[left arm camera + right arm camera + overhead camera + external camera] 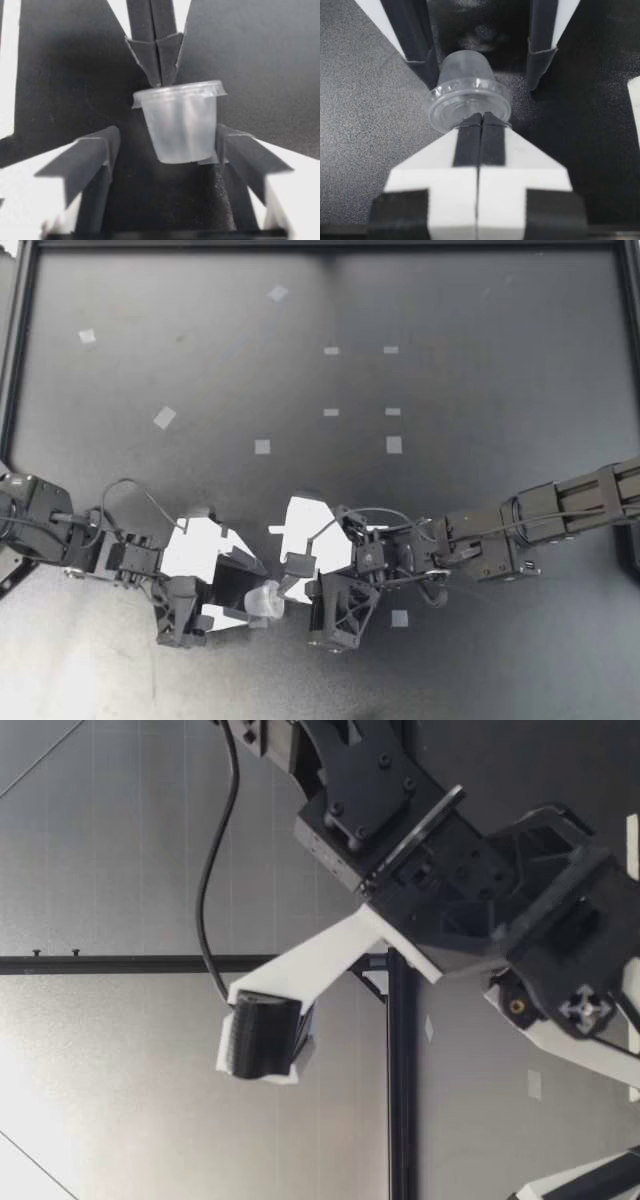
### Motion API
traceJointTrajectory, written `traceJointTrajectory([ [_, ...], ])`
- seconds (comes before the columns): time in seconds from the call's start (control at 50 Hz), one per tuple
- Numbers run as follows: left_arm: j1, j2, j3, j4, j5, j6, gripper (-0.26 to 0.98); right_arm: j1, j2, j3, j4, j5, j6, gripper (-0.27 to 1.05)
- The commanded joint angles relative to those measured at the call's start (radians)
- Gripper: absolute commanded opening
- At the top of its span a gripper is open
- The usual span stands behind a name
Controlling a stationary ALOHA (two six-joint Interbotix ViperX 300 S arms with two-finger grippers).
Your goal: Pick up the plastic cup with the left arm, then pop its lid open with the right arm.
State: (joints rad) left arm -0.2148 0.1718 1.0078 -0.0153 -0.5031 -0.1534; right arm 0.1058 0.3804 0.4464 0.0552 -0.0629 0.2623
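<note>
From above, near the table's front edge, my left gripper (pixel 248 592) stood with jaws apart around a small translucent cup (pixel 264 601), which its fingers half hid. My right gripper (pixel 289 580) had its jaws pressed together at the cup's rim. The low view did not show the cup. The left wrist view showed the cup (pixel 180 122) between spread fingers. In the right wrist view, the cup (pixel 467 95) had its mouth facing down the picture and its axis running up-down.

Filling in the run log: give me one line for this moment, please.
right gripper: shut at rim of small translucent lidded cup | left gripper: open, straddling the cup
</note>
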Motion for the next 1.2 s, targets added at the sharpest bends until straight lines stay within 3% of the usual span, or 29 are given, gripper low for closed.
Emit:
traceJointTrajectory([
  [0.0, -0.003, -0.011, -0.020, 0.000, 0.012, -0.002, 0.54, 0.006, -0.017, -0.009, -0.002, -0.003, 0.000, -0.08],
  [0.26, -0.003, -0.017, -0.025, -0.003, 0.026, -0.003, 0.34, 0.006, -0.023, -0.003, -0.002, -0.003, 0.000, -0.08],
  [0.58, -0.003, -0.025, -0.026, -0.003, 0.028, -0.003, 0.23, 0.006, -0.072, 0.037, -0.002, 0.005, 0.002, -0.08],
  [0.78, 0.003, -0.092, -0.034, -0.003, 0.037, 0.031, 0.21, 0.006, -0.236, 0.141, 0.011, 0.037, 0.044, -0.08],
  [0.88, 0.034, -0.173, -0.026, -0.006, 0.023, 0.094, 0.19, -0.003, -0.350, 0.222, 0.032, 0.009, 0.132, -0.06],
  [1.04, 0.094, -0.256, 0.008, -0.031, -0.087, 0.212, 0.18, -0.008, -0.469, 0.376, 0.037, -0.192, 0.331, 0.11],
  [1.18, 0.117, -0.256, 0.049, -0.103, -0.321, 0.331, 0.18, -0.009, -0.476, 0.491, 0.037, -0.557, 0.548, 0.41],
])
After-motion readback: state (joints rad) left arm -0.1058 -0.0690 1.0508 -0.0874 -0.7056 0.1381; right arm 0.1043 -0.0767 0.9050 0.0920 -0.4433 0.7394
